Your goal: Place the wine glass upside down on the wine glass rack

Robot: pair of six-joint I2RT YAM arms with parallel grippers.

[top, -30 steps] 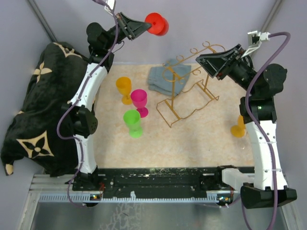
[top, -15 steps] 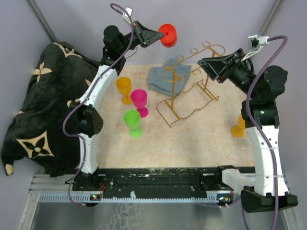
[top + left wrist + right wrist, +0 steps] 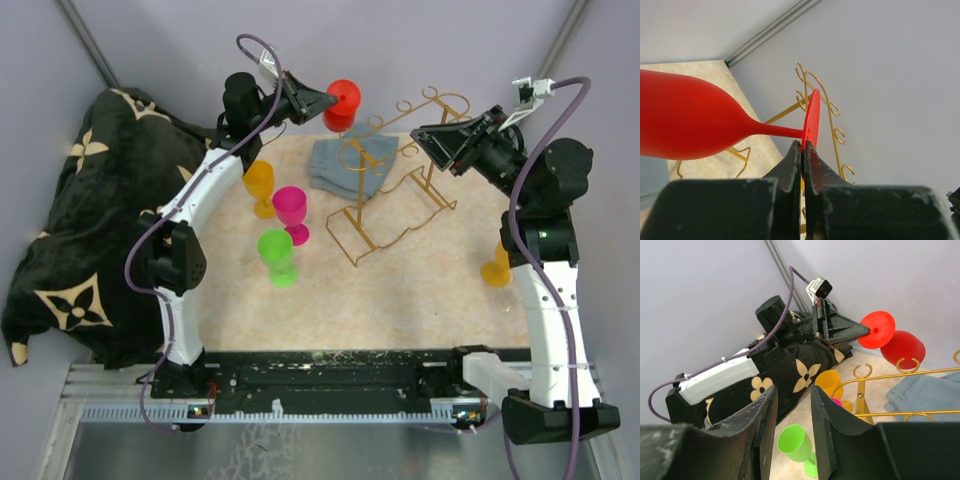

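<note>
Table (image 3: 420, 290) unchanged; red wine glass (image 3: 342, 100) shifted nearer rack (image 3: 357, 190).

L arm up, L hand (image 3: 327, 103) pinching wine glass (image 3: 344, 96) foot; R arm raised, R hand (image 3: 424, 135) fingers apart

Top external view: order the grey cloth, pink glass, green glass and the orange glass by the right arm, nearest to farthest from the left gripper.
From the left gripper, shut on the red wine glass:
1. grey cloth, back centre.
2. pink glass, left of centre.
3. green glass, nearer the bases.
4. orange glass, far right edge.
</note>
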